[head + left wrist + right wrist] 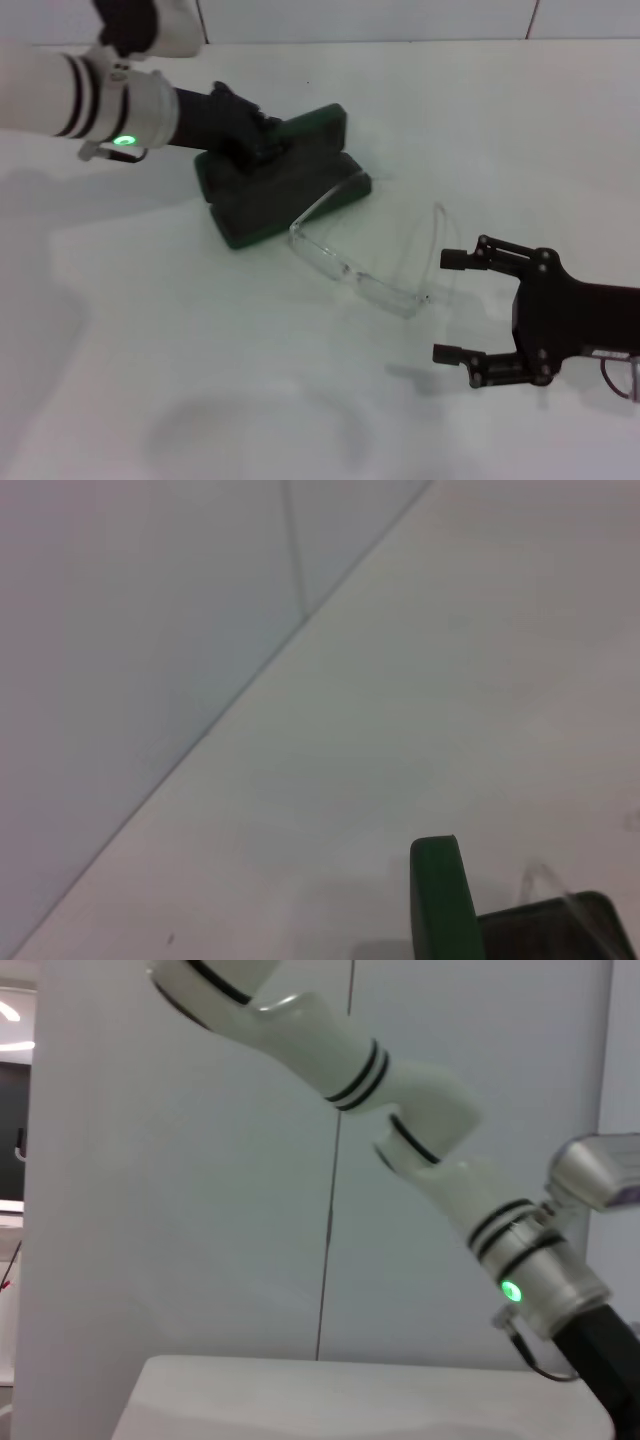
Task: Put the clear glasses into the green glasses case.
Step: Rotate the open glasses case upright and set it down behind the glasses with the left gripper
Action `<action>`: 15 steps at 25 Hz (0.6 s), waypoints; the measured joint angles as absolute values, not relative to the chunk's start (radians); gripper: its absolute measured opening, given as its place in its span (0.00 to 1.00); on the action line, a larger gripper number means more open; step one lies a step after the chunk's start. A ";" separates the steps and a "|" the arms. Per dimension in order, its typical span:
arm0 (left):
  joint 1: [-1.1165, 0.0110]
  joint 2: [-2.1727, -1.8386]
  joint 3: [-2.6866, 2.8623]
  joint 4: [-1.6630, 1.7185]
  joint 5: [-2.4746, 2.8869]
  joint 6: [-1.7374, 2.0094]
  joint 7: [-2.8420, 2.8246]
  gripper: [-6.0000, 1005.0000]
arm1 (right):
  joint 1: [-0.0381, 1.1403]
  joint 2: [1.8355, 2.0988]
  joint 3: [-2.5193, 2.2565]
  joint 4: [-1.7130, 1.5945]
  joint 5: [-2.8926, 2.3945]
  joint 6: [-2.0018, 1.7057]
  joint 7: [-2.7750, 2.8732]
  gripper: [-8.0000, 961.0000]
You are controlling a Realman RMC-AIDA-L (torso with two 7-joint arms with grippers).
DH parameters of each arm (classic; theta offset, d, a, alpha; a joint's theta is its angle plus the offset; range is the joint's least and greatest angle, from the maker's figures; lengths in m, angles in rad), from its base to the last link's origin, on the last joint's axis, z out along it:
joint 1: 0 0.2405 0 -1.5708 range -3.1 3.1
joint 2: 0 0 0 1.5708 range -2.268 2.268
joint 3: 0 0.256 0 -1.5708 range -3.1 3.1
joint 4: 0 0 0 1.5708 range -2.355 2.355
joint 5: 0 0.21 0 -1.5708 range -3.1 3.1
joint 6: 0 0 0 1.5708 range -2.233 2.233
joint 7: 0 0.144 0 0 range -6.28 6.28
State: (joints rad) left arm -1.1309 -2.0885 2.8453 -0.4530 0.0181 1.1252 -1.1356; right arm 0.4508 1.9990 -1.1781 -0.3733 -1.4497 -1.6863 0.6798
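Head view: green glasses case sits open on white table, approx 11 o'clock from frame centre. Lid tilted up at far side, base nearer cam.

Left gripper is at the case's lid/hinge area, coming in from 10 o'clock, black fingers on or right against the lid. Can't tell how wide it's open or whether it actually grips the lid; fingers merge w/ the dark case.

Clear glasses lie on the table just at 4 o'clock of the case, not inside. One arm tip rests on/over the case's near-right edge; lens front runs diagonally toward 5 o'clock; other arm curves back toward 1 o'clock.

Right gripper at 4 o'clock of frame, just beside the glasses' lens end, apart from them. Fingers spread wide, nothing between them.

Left wrist view: green lid edge upright, dark case interior beside it, faint clear glasses arm tip near it.

Right wrist view: only left arm w/ green LED, wall, table edge.
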 joint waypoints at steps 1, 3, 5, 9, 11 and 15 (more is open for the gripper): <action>-1.138 -2.089 2.845 -0.437 0.032 1.116 -1.134 0.21 | 0.444 1.999 -1.178 -0.373 -1.450 -1.693 0.672 0.91; -1.150 -2.088 2.845 -0.406 0.051 1.112 -1.129 0.21 | 0.435 1.999 -1.175 -0.374 -1.450 -1.701 0.665 0.91; -1.162 -2.088 2.845 -0.383 0.063 1.128 -1.118 0.21 | 0.423 1.999 -1.172 -0.375 -1.450 -1.709 0.661 0.91; -1.175 -2.087 2.846 -0.366 0.070 1.192 -1.089 0.21 | 0.414 1.996 -1.171 -0.373 -1.449 -1.718 0.655 0.91; -1.177 -2.086 2.846 -0.367 0.071 1.224 -1.074 0.22 | 0.409 1.997 -1.170 -0.373 -1.448 -1.719 0.648 0.91; -1.179 -2.086 2.846 -0.368 0.071 1.239 -1.053 0.24 | 0.407 1.998 -1.174 -0.374 -1.448 -1.720 0.641 0.91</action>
